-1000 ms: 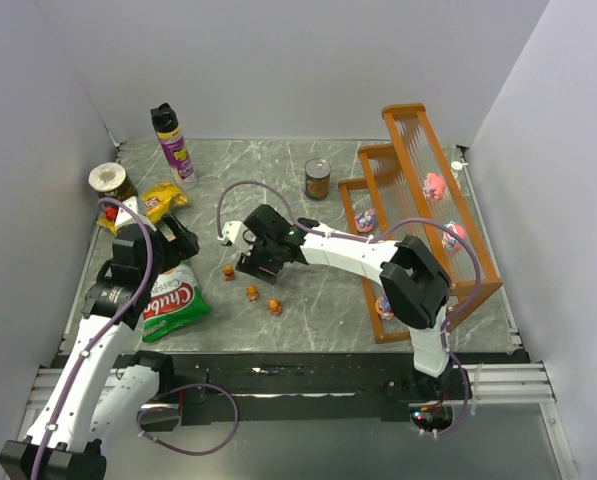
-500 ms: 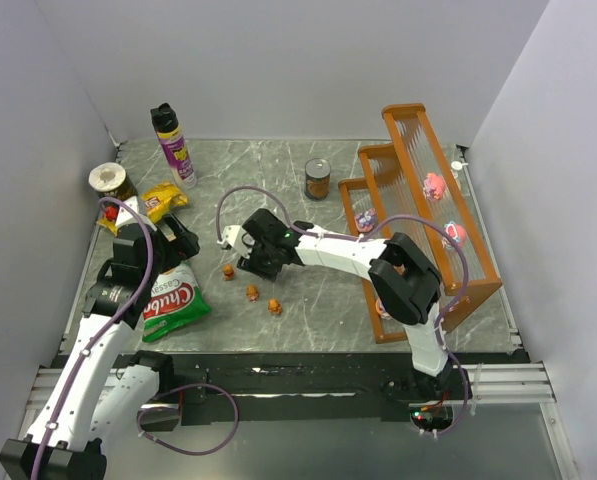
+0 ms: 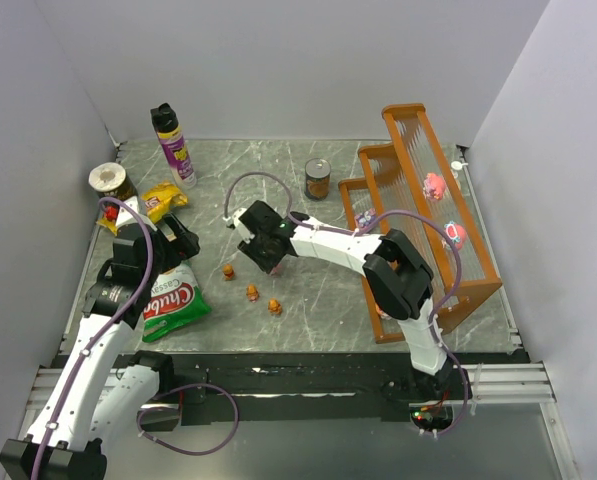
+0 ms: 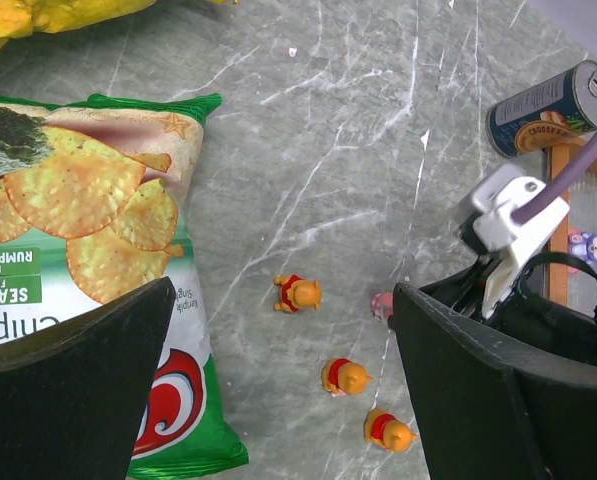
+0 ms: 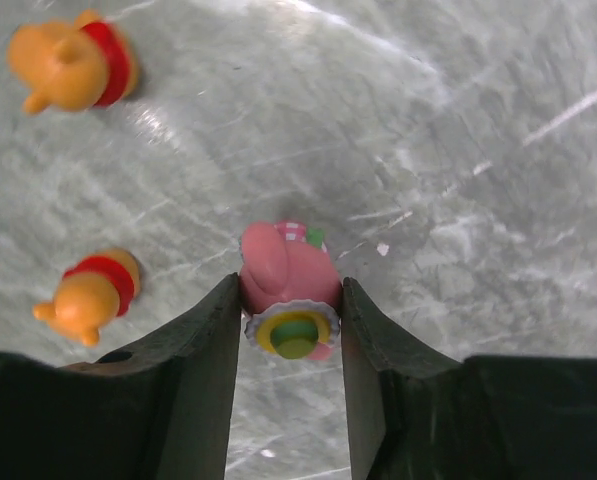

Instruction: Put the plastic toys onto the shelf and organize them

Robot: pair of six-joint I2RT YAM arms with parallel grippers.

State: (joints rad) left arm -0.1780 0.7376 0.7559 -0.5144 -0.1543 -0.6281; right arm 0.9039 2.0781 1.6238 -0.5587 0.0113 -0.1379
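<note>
My right gripper is shut on a pink toy with a yellow and green frilled top, held just above the marble table. In the top view the right gripper is at table centre-left. Three orange bear toys lie nearby: one, another, a third; two show in the right wrist view. The orange-brown shelf stands at right with pink toys and a purple one on it. My left gripper is open and empty above the green chip bag.
A can stands behind the right gripper. A spray bottle, a jar and a yellow snack bag are at back left. The green chip bag lies front left. Grey walls enclose the table.
My right gripper has closed near the three orange bears, with the pink toy in it. The left arm has not moved.
</note>
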